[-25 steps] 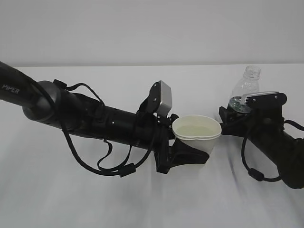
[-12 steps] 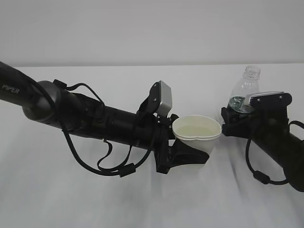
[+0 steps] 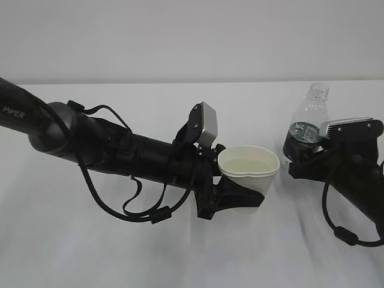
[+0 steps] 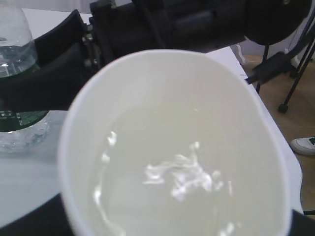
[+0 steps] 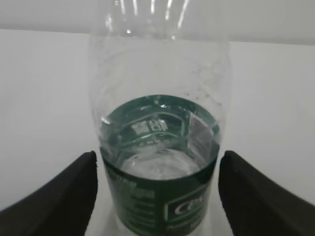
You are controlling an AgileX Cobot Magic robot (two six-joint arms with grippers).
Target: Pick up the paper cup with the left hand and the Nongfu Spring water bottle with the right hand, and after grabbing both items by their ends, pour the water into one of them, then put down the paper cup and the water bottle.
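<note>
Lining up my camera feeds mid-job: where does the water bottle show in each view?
Exterior view: water bottle at right, upright, beside the right claw.
Left wrist view: upper left corner, behind the paper cup.
Right wrist view: centre, filling the frame.
Shared landmark: its dark green label band.

Soft even light, blurred wrist close-ups.

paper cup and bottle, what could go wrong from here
The paper cup holds water and its rim looks pinched out of round in the left gripper; a jolt while setting it down could slosh some out. The right gripper stands open either side of the Nongfu Spring water bottle, which is capless with water left; a finger brushing it while leaving might tip it.
</note>
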